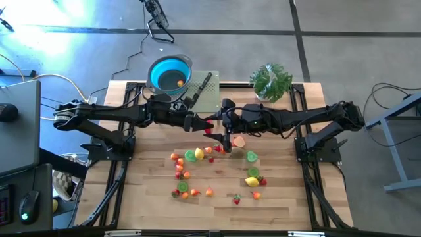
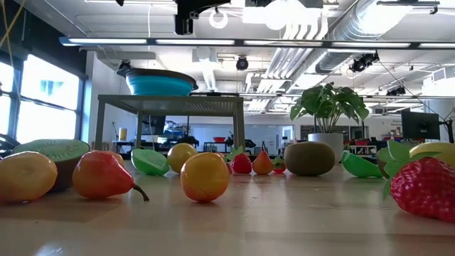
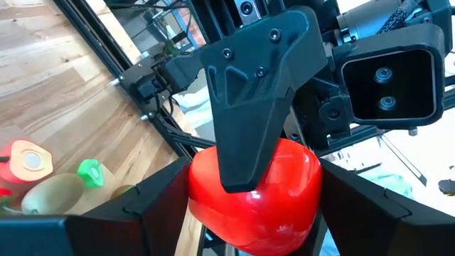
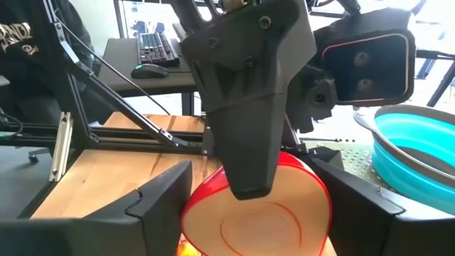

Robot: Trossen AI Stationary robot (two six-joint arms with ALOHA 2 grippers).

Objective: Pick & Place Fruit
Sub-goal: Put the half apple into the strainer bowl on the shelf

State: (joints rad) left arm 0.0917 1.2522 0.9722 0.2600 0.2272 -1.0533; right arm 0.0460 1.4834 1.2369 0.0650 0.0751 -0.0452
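A red halved fruit (image 3: 270, 192) hangs high over the table's middle between both grippers, which meet fingertip to fingertip. My left gripper (image 1: 201, 124) comes from the table's left and my right gripper (image 1: 220, 125) from its right; both are shut on the fruit. Its rounded back shows in the left wrist view and its flat cut face (image 4: 259, 224) in the right wrist view. Several small fruits (image 1: 197, 155) lie on the wooden table below. One orange fruit (image 1: 180, 83) sits in the blue bowl (image 1: 164, 71). My left gripper pinches the red fruit between its two fingers, on opposite sides of the rounded body (image 3: 200, 203). The fingers (image 3: 146, 210) come level from the table's left. The fruit is lifted clear of the table. My right gripper pinches the same fruit by opposite edges of its cut face (image 4: 193, 220). Its fingers (image 4: 153, 203) come nearly level from the table's right, turned about the fruit from the left gripper's pair, one of whose fingers (image 4: 249, 114) lies over the fruit's top.
The blue bowl stands raised at the back left, beside a green perforated board (image 1: 209, 95) with a black-handled knife (image 1: 200, 89). A potted plant (image 1: 271, 81) stands at the back right. The near part of the table past the fruits is bare wood (image 1: 217, 217).
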